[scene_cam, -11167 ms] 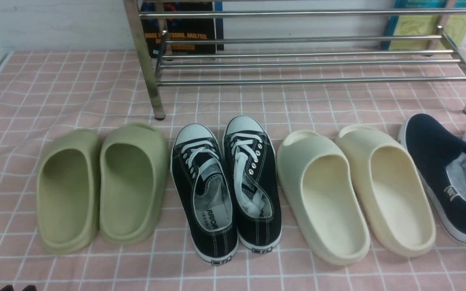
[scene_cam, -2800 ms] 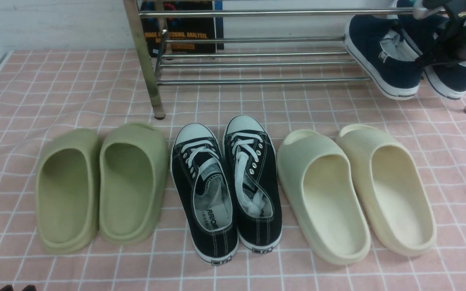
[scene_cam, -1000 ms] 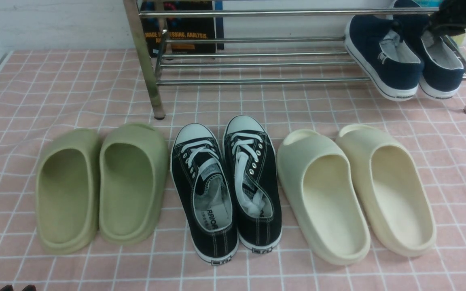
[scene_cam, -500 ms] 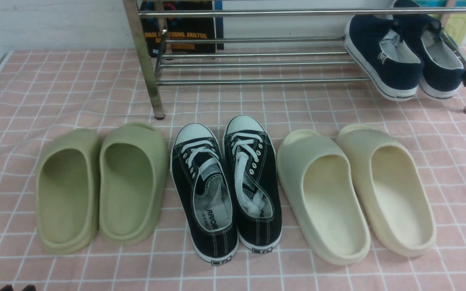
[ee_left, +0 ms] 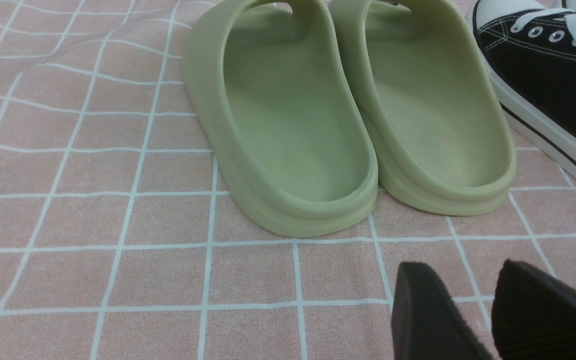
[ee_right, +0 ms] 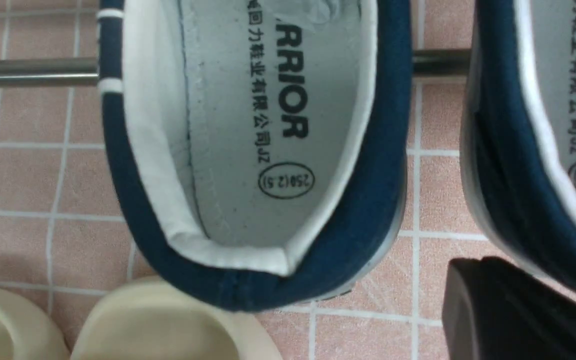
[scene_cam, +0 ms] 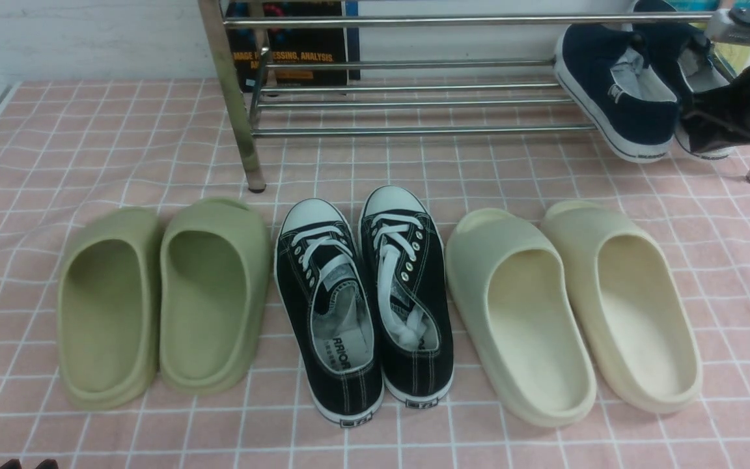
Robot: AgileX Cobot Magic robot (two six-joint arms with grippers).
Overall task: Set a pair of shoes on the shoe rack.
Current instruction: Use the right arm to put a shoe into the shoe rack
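The two navy slip-on shoes rest side by side on the right end of the chrome shoe rack (scene_cam: 414, 130), heels toward me. The left shoe (scene_cam: 616, 98) shows fully; the right shoe (scene_cam: 665, 45) has its heel partly hidden behind my right gripper (scene_cam: 694, 130). In the right wrist view the left shoe's heel (ee_right: 248, 150) fills the middle, the right shoe (ee_right: 518, 175) is at the edge, and a rack bar (ee_right: 28, 72) runs under them. My right gripper (ee_right: 483, 267) is shut and empty, just behind the right shoe's heel. My left gripper (ee_left: 473, 280) hovers low over the cloth, slightly open and empty.
On the pink checked cloth in front of the rack stand green slides (scene_cam: 160, 299), black lace-up sneakers (scene_cam: 362, 306) and cream slides (scene_cam: 570, 312). The rack's legs (scene_cam: 235, 98) stand at both ends. Books (scene_cam: 290, 45) lean behind it.
The navy shoes went from the cloth onto the rack. In the last second my right gripper swung from above the rack out to the right, then came in low at the right shoe's heel.
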